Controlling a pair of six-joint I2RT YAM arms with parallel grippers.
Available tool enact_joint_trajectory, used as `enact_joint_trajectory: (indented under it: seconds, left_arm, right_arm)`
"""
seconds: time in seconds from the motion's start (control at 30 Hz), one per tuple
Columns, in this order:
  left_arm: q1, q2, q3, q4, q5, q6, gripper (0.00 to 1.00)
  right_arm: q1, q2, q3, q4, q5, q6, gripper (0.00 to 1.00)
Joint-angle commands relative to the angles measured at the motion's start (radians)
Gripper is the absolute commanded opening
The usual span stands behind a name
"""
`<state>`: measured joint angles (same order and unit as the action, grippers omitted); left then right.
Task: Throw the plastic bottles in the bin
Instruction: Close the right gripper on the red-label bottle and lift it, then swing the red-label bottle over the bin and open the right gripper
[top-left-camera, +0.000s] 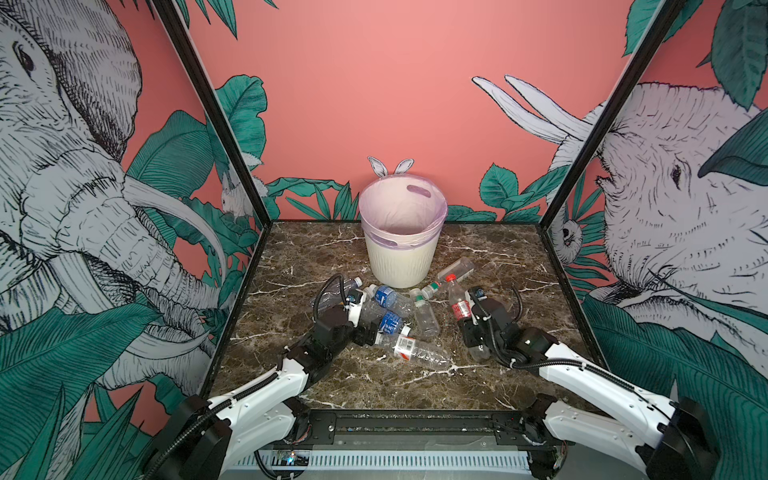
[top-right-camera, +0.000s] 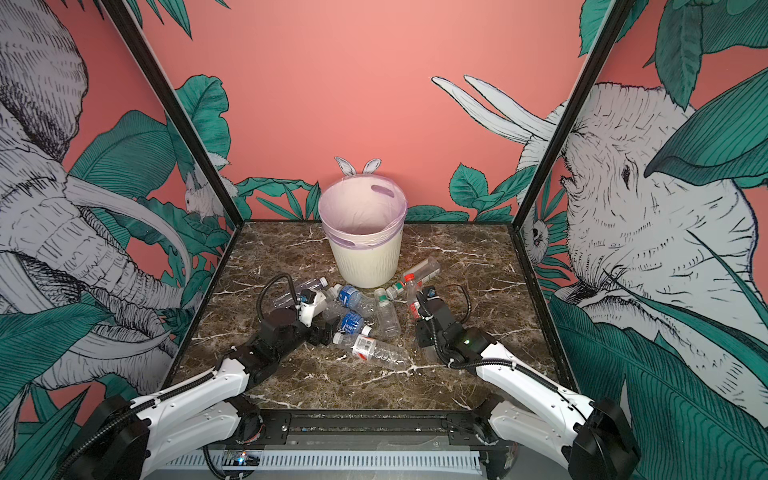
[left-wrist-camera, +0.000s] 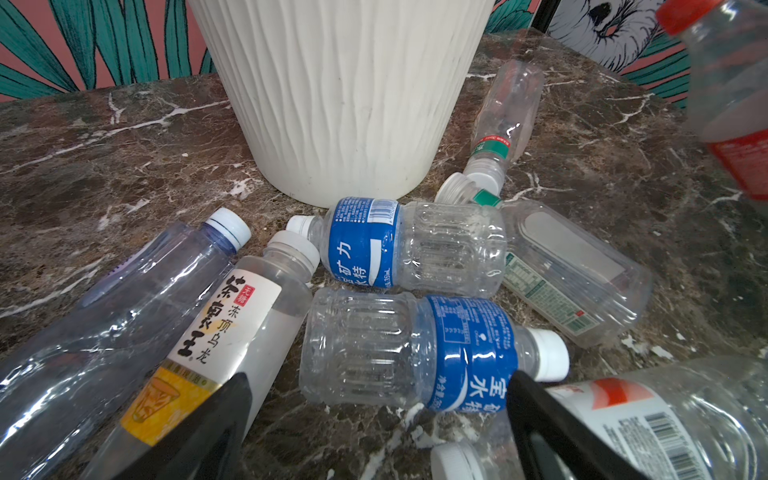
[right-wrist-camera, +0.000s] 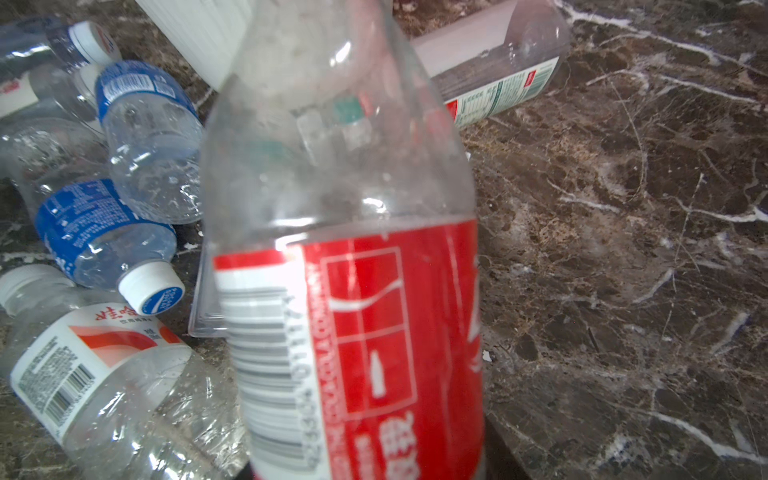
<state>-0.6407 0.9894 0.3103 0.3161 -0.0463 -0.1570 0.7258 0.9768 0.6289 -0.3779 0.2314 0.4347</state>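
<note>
The left gripper (left-wrist-camera: 376, 382) was wide open at a lying blue-labelled bottle (left-wrist-camera: 409, 353). The right gripper (top-left-camera: 468, 330) was clamped on a red-labelled bottle (right-wrist-camera: 353, 291), cap up. Beyond, more plastic bottles (top-left-camera: 419, 309) littered the marble table (top-left-camera: 519, 257) before the bin (top-left-camera: 401, 257).

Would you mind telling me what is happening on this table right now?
Two robot arms are clearing plastic bottles into the bin. The right gripper is shut on a red-labelled, red-capped bottle, not yet over the bin. The left gripper hangs open above a blue-labelled bottle in the pile lying on the marble table before the bin. No bottle shows inside it.
</note>
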Motion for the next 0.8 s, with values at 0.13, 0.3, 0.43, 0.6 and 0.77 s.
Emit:
enact_joint_trajectory:
  seconds: [0.13,0.3,0.43,0.6,0.77]
  left_arm:
    - [-0.004,0.013,0.025,0.014,-0.004,0.005,0.96]
    - [-0.004,0.029,0.029,0.02,-0.004,0.007,0.96]
    - [-0.004,0.045,0.033,0.026,-0.003,0.007,0.96]
    - [-0.005,0.061,0.034,0.033,0.001,0.005,0.96]
    - [-0.003,0.078,0.037,0.038,0.005,0.004,0.96]
  right_arm:
    - [0.003,-0.132,-0.051,0.046,0.045,0.015,0.31]
    - [0.008,-0.194,-0.047,0.074,0.041,-0.003,0.31]
    - [0.011,-0.249,-0.053,0.092,0.05,-0.007,0.31]
    - [0.014,-0.338,-0.113,0.197,0.031,-0.028,0.31]
    - [0.016,-0.358,-0.118,0.252,0.027,-0.046,0.32]
